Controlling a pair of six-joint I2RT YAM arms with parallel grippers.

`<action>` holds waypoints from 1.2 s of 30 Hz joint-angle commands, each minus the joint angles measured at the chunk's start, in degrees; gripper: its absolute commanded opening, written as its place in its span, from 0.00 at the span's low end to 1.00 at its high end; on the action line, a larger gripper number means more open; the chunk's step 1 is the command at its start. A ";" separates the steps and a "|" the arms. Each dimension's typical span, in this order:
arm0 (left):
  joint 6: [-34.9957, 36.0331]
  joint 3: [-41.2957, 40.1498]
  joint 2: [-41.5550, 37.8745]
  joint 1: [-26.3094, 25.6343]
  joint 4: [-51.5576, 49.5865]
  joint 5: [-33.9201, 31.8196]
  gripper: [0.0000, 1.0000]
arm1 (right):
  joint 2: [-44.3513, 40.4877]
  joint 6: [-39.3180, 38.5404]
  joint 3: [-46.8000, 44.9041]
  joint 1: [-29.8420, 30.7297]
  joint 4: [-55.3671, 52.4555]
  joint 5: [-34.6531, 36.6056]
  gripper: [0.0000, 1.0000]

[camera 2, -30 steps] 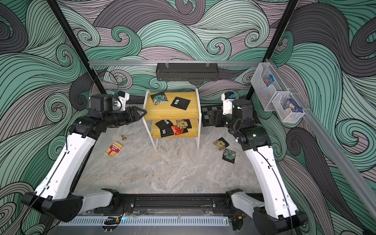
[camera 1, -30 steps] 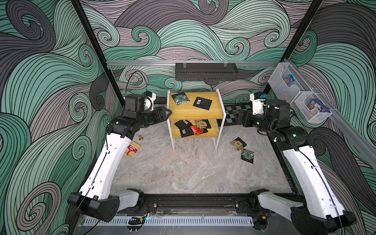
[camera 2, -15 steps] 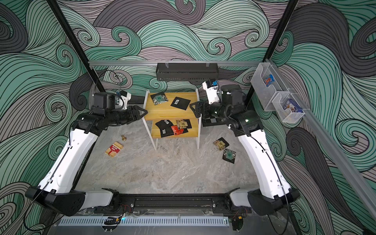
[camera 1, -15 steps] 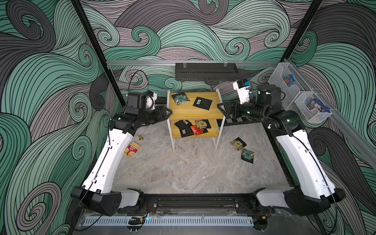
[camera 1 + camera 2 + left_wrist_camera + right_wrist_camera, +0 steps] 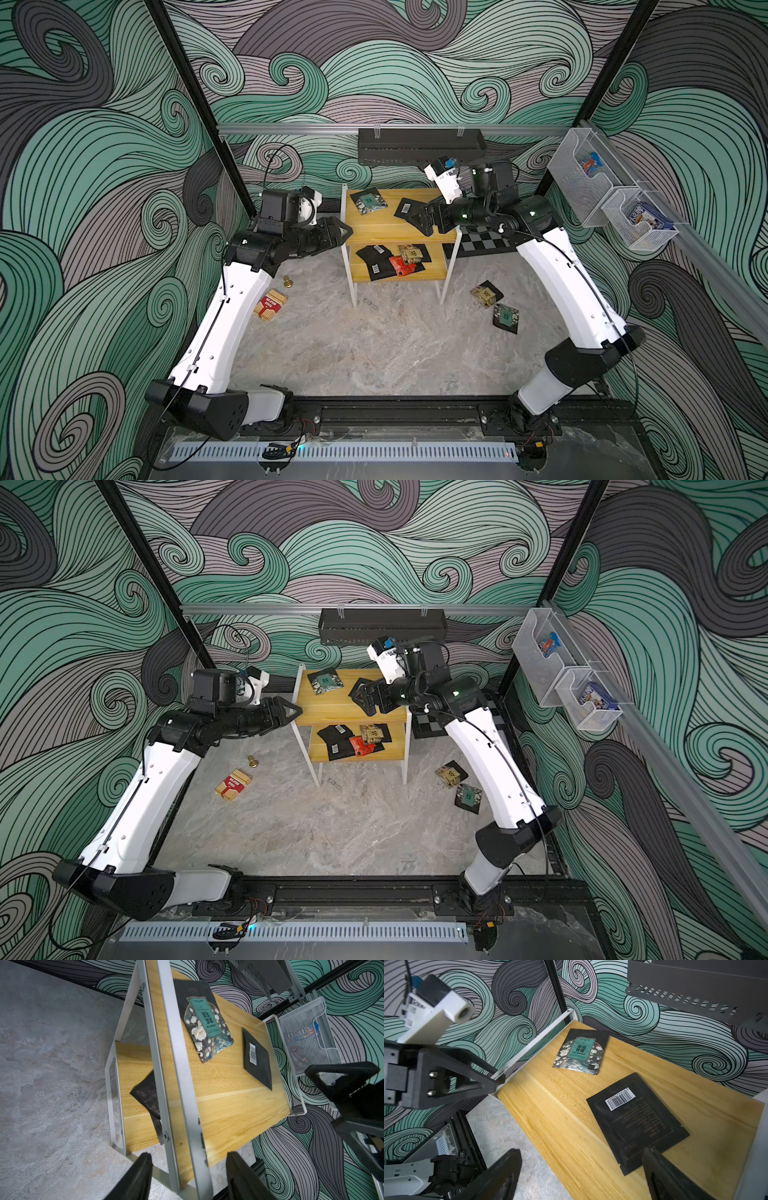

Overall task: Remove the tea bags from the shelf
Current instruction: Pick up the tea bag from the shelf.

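over to the shelf (image 5: 376,227), standing toward the far wall at about mid-width; carries two on its top board: teal floral tea bag (image 5: 368,202) at the far left, black barcode tea bag (image 5: 637,1124) to its right, lying apart from it; down on the lower board, an overlapping heap: black sachets (image 5: 365,255) on the left, red sachet (image 5: 400,267) and tan sachet (image 5: 409,252) on the right; off the shelf already, on the marble tabletop (image 5: 374,353) to its right: tan-faced tea bag (image 5: 484,293) and, just beside it and nearer, teal-faced tea bag (image 5: 506,317); now the left gripper (image 5: 188,1154): sits at the left edge of the top board, jaws partly apart and straddling the white frame rail, daylight on either side of it, clamps nothing; then the right gripper (image 5: 582,1150): hangs over the right end of the top board, jaws spread wide, grips nothing; one finger (image 5: 660,1174) overlapping a corner of the black barcode tea bag in the wrist view, contact impossible to judge; same pose in both top views; elsewhere, red-and-tan striped box (image 5: 270,304) on the tabletop by the left arm, black wall tray (image 5: 419,146) on the far wall above the shelf, wire baskets (image 5: 573,183) on the right wall
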 commanded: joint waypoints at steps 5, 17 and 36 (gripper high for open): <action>0.99 0.63 0.24 -0.19 -1.17 1.17 0.60 | 6.56 -2.47 6.51 1.36 -3.26 4.97 0.93; 1.38 0.21 0.23 -0.11 -1.45 1.08 0.60 | 11.00 -1.98 9.22 2.79 -4.77 4.69 0.91; 1.43 -1.39 0.19 0.20 -0.61 1.57 0.60 | 1.77 -4.03 -2.16 4.49 -5.29 1.21 0.90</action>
